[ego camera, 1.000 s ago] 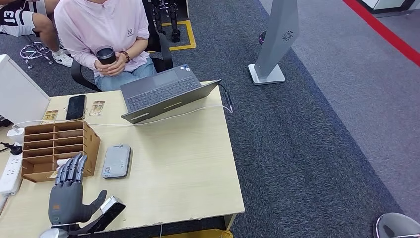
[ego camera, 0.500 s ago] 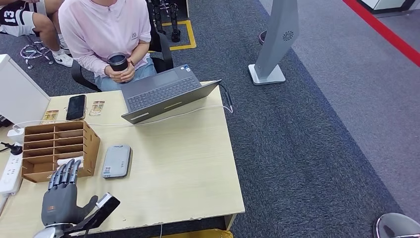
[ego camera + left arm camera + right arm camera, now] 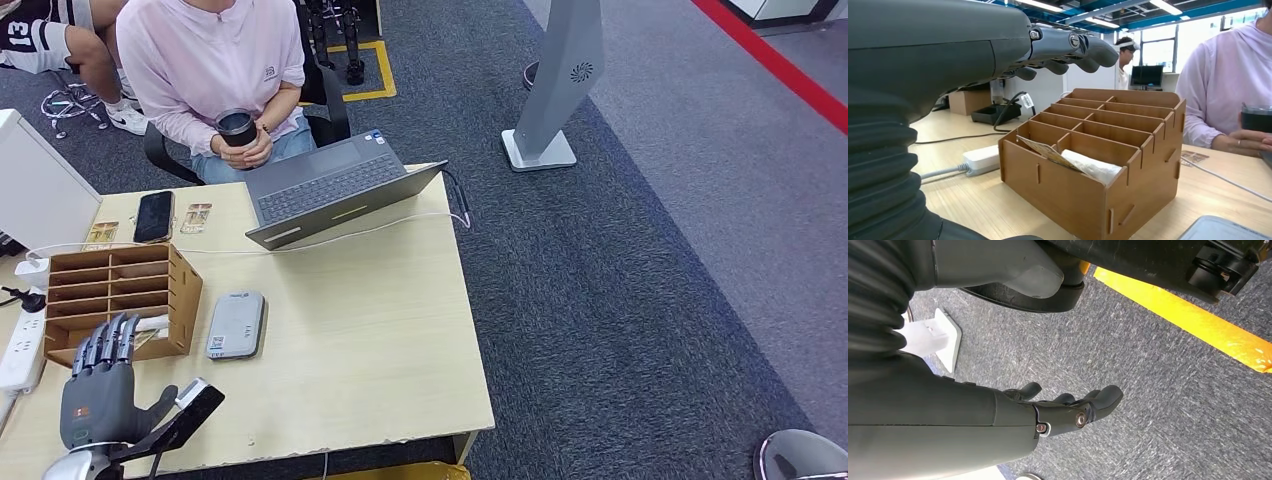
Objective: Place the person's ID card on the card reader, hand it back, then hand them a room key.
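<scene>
My left hand (image 3: 100,395) hovers open over the table's near left corner, its fingertips just short of the wooden organizer (image 3: 115,300). It holds nothing. In the left wrist view the left hand's fingers (image 3: 1073,47) stretch above the organizer (image 3: 1108,150), whose near slot holds a printed card (image 3: 1045,149) and a white wrapped item (image 3: 1093,167). The grey card reader (image 3: 236,325) lies flat to the right of the organizer. Two small cards (image 3: 195,218) (image 3: 101,235) lie at the table's far left. My right hand (image 3: 1068,410) hangs over the carpet, its fingers loosely extended and bare.
A person (image 3: 215,60) in a pink top sits behind the table with a dark cup (image 3: 238,127) in both hands. An open laptop (image 3: 335,185), a black phone (image 3: 153,216) and a white cable lie on the far side. A power strip (image 3: 22,350) sits at the left edge.
My left hand has drawn back to the left, away from the card reader. The person has shifted the cup a little.
</scene>
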